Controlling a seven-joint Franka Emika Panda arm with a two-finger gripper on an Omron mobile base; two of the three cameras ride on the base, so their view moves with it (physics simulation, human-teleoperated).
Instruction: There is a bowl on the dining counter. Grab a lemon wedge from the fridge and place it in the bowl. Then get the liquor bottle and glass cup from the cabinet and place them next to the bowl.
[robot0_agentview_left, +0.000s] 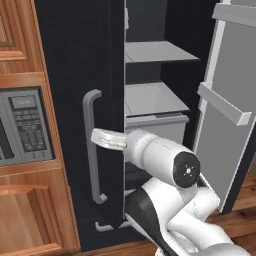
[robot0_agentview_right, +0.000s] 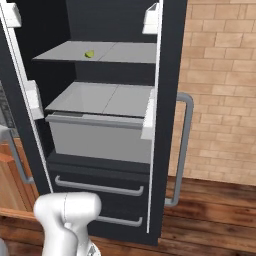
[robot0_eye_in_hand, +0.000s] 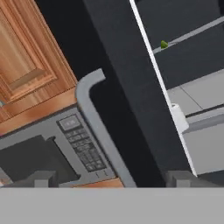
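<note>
White arm (robot0_agentview_left: 165, 165) sits low in front of the fridge (robot0_agentview_left: 80, 60), wrist turned toward the left door's grey bar handle (robot0_agentview_left: 91, 145). Gripper (robot0_eye_in_hand: 111, 177): two dark fingers (robot0_eye_in_hand: 41, 178) stand wide apart at the bottom of the hand view, nothing between them, handle running up through the gap but not clamped. Status imo: very early. Right fridge door (robot0_agentview_left: 225, 110) is swung open, interior exposed, so access step looks done; left door looks open too. Lemon wedge (robot0_agentview_right: 89, 53) not yet picked: small yellow-green bit lying on the upper pale grey shelf (robot0_agentview_right: 100, 52), left of centre in the right base view, well apart from the fingers; also a green speck in the hand view on the shelf edge. Left to do: reach in, grab wedge, carry to bowl, then bottle + cup from cabinet. Can't judge those from here. Next move prob needs the hand lifted and swung right past the door edge, since it's now aimed at the door face/handle, not the opening. Inside fridge: second shelf (robot0_agentview_right: 100, 100) below, bare afaict, then a pale grey drawer (robot0_agentview_right: 100, 137), then two dark lower drawers with bar pulls (robot0_agentview_right: 100, 189). White door bins (robot0_agentview_left: 222, 102) on the open doors. Room: grey microwave (robot0_agentview_left: 22, 125) w/ keypad set in reddish wood cabinetry (robot0_agentview_left: 20, 210) left of the fridge, pale brick wall (robot0_agentview_right: 220, 85) to its right, wood plank floor (robot0_agentview_right: 210, 220).
</note>
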